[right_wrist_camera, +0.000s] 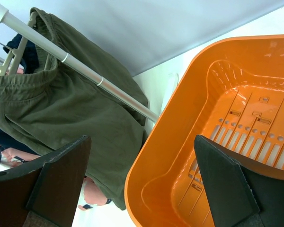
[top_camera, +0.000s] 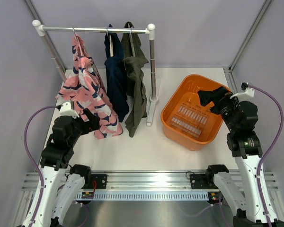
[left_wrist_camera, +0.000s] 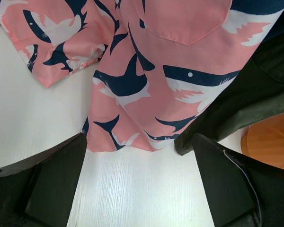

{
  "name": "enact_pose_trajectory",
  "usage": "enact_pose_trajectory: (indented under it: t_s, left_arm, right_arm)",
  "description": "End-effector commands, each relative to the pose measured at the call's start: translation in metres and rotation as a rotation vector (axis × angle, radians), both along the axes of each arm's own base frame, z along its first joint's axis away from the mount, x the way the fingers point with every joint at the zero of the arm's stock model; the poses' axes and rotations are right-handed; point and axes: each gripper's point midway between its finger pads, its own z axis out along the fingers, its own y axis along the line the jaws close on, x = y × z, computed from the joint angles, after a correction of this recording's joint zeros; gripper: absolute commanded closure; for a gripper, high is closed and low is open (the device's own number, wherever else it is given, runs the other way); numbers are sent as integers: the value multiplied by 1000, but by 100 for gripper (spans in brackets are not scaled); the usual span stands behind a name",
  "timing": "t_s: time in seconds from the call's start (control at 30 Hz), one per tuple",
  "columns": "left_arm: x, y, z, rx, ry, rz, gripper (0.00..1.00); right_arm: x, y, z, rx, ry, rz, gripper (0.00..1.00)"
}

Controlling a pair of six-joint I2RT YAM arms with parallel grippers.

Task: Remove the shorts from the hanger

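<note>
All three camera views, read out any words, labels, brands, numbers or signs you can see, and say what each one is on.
No text can be read in any view.
pink shorts: a navy and white shark-like print, no letters.
orange basket: moulded slots only, no lettering.
right arm: a tiny green mark, too small to read.

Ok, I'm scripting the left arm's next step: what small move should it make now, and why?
Probably ease the left gripper forward until the pink shorts' hem sits between its jaws. They stand open and empty, the hem hangs just ahead of them, and the shorts hang from the rail.
</note>
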Motion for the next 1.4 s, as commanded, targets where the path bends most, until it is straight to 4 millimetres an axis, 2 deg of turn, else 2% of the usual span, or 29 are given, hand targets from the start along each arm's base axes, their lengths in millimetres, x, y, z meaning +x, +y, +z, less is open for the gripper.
enact_pose_trajectory:
  t_s: [0.0,0.13,0.17,0.27,0.3,0.4,0.43,0.5,0.53,0.6,0.63,0.73,0.83,0.87,0.97,1.0,1.07,1.1,1.17,1.2,1.23,1.33,1.37]
  left_arm:
    - [3,-4,6,-3,-27,-25,1]
    - [1,-3,25,-6,-82,-27,1]
    - [0,-3,42,-17,-125,-27,1]
    - [1,-8,74,-40,-198,-46,1]
    - [5,-9,93,-46,-220,-52,1]
    - [16,-13,115,-45,-232,-62,1]
    - [16,-13,139,-51,-284,-63,1]
    - [21,-10,161,-53,-337,-45,1]
    - [26,-11,177,-56,-361,-44,1]
    - [33,-12,194,-62,-387,-43,1]
    - [40,-12,211,-65,-411,-34,1]
    - [53,2,241,-56,-479,54,1]
    - [77,16,268,-33,-524,155,1]
    - [92,20,280,-28,-527,193,1]
    - [118,21,289,-14,-500,222,4]
    - [136,20,295,-5,-488,230,6]
    - [154,19,296,22,-461,241,8]
    - [171,20,296,40,-437,258,8]
    - [186,20,296,70,-420,263,9]
    - [203,20,280,96,-372,270,10]
    - [205,20,290,96,-390,277,12]
    - [223,23,275,124,-339,286,17]
    - [226,25,270,121,-326,290,23]
  right_arm:
    - [3,-1,16,-39,-20,5,0]
    - [5,2,10,-35,0,21,0]
    - [5,2,7,-35,5,25,1]
    - [6,2,2,-37,17,25,0]
    - [7,3,0,-37,20,28,0]
    - [9,6,-1,-31,28,41,1]
    - [9,8,-1,-27,27,53,0]
    - [11,9,-3,-26,35,59,0]
    - [11,9,-4,-26,38,60,1]
    - [13,10,-7,-26,43,63,1]
    - [13,11,-7,-24,44,70,0]
    - [15,14,-9,-15,49,86,1]
    - [17,19,-10,-2,55,111,1]
    - [19,21,-11,1,58,120,1]
    - [21,25,-9,7,67,147,1]
    - [20,27,-9,9,71,157,1]
    - [21,29,-6,9,71,170,1]
    - [20,30,-5,8,72,176,1]
    - [20,31,-1,2,70,186,1]
    - [18,32,-1,0,77,193,1]
    - [18,32,1,-3,74,196,0]
    - [16,33,1,-15,81,204,1]
    - [16,32,2,-20,77,203,0]
